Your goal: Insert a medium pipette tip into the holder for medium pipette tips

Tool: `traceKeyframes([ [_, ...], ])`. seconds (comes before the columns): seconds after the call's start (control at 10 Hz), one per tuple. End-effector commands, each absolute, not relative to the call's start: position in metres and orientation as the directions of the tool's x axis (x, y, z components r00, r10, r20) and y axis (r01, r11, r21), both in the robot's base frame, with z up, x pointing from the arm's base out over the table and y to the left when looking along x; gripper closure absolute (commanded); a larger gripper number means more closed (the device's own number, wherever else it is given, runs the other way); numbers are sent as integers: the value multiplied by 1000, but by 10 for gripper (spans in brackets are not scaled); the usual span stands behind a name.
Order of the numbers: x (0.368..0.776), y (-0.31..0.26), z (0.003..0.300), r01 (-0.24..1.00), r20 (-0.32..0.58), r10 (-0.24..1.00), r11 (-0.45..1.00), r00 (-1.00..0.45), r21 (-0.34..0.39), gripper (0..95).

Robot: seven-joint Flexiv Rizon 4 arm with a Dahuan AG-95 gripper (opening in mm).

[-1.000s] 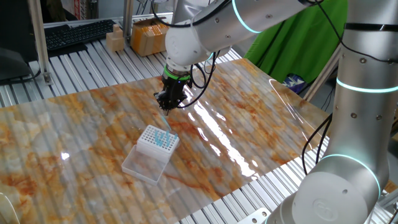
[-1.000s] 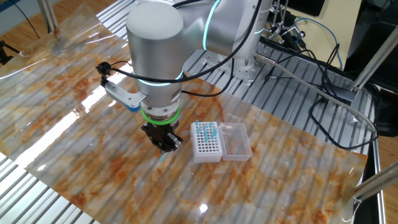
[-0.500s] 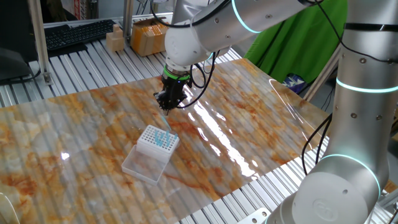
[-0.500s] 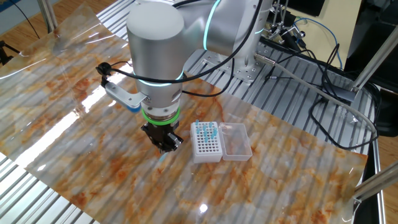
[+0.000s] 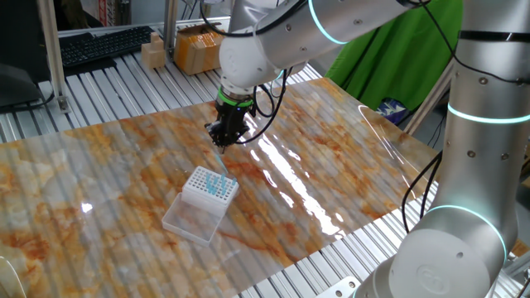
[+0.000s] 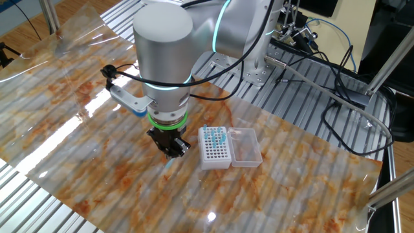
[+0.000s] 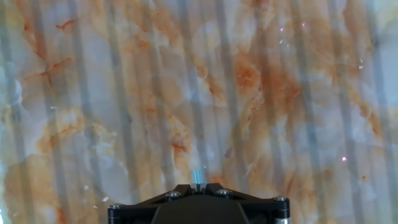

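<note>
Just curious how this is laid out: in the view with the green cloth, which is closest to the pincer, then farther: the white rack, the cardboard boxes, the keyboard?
From the pincer:
1. White rack, just below it on the table.
2. Cardboard boxes, behind it.
3. Keyboard, far back left.

A robotics lab: slatted metal bench (image 5: 108,91), loose cables (image 6: 323,77), keyboard (image 5: 103,43), green backdrop (image 5: 397,58).

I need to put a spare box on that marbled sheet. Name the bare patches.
Bare sheet lies left of the white grid rack and right of it toward the green cloth. It is crowded around the rack, its clear tray and the black gripper.
</note>
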State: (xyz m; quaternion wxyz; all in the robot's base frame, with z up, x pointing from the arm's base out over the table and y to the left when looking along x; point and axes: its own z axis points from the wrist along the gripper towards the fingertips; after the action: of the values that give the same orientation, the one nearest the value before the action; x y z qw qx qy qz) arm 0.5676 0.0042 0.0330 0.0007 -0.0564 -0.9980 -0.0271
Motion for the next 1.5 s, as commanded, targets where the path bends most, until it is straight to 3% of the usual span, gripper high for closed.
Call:
traceKeyframes([
  [0.1,568,4,33,145,12,144,988,-989,61,950],
  [0.2,568,4,33,164,39,161,983,-986,84,950],
  [1.5,567,4,33,97,158,91,995,-983,34,950],
])
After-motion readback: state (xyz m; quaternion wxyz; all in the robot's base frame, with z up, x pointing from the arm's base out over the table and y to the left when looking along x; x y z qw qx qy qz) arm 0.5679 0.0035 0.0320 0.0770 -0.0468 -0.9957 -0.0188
